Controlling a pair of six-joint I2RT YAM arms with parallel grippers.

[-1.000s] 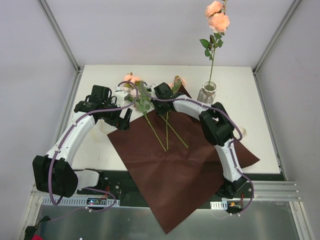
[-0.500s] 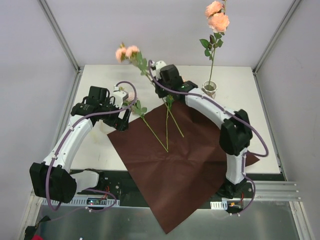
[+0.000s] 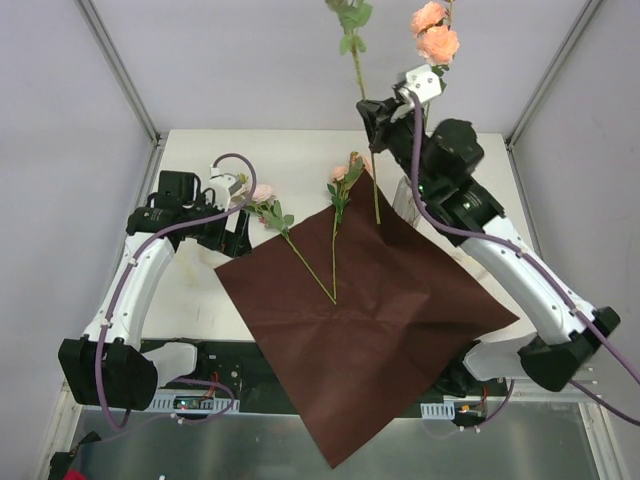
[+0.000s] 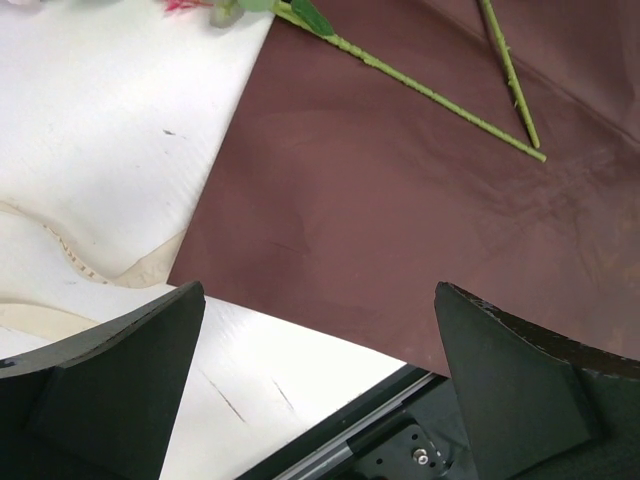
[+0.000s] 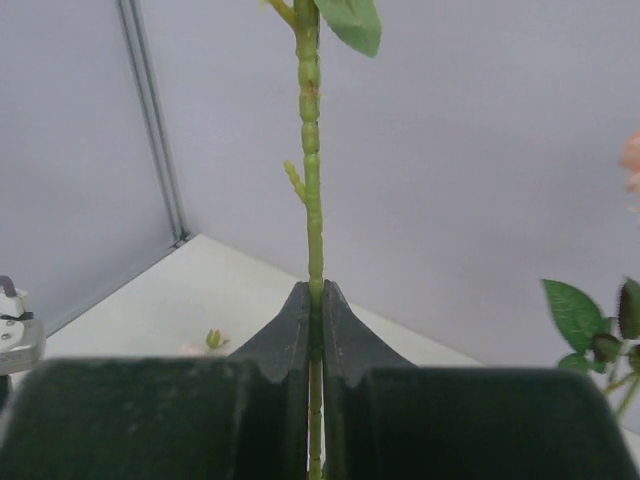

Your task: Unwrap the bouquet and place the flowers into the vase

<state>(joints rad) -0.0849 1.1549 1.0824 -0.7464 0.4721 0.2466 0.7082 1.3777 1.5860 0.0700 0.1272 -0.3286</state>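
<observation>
Pinching flower stem (image 5: 312, 180) mid-length w/ R gripper (image 5: 315, 300), stem upright, long axis vertical, leaf end up; L gripper (image 4: 315, 330) wide open over maroon paper (image 4: 420, 230).

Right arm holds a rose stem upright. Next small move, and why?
The right gripper has its jaws shut on the long green rose stem, held upright, its lower end over the maroon paper sheet, not the white ribbed vase barely visible beside the arm. Probably carry the stem sideways until its tip is above the vase.
</observation>
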